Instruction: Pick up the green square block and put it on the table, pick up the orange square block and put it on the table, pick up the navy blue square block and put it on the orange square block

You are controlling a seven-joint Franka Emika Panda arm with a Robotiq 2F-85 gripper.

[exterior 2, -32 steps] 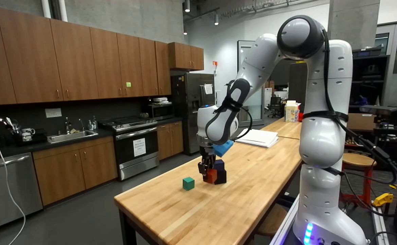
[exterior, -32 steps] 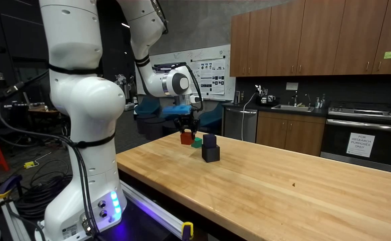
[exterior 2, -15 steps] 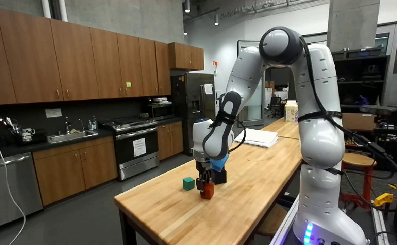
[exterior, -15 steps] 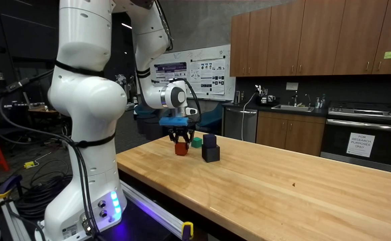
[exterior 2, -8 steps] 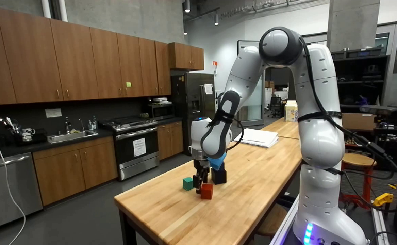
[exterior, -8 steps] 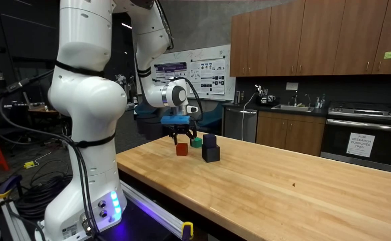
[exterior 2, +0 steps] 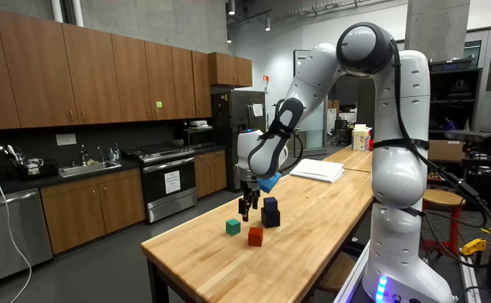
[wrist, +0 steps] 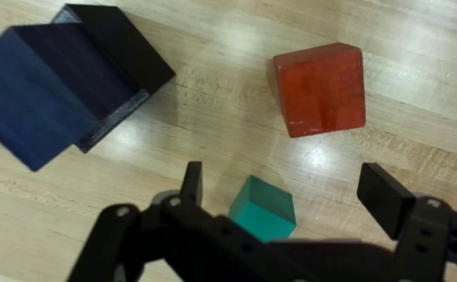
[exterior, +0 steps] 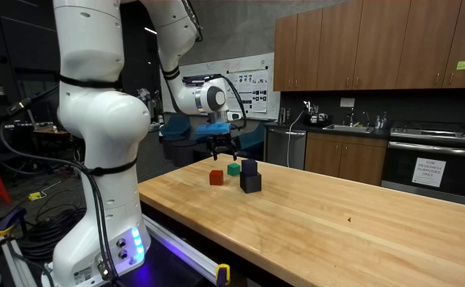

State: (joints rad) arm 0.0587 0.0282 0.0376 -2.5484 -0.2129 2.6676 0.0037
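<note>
The gripper (wrist: pixel 281 183) hangs with jaws wide apart, holding nothing. The navy block (wrist: pixel 32 96), on the black cube (exterior: pixel 250 183), lies sideways from it, farther from the nearest short edge of the table (exterior 2: pixel 190 256), its faces diagonal to the jaws.

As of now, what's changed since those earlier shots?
The orange block was lowered to the table and let go; the gripper then rose and now hangs open above the table. The green block and the navy block atop the black block stayed put.
</note>
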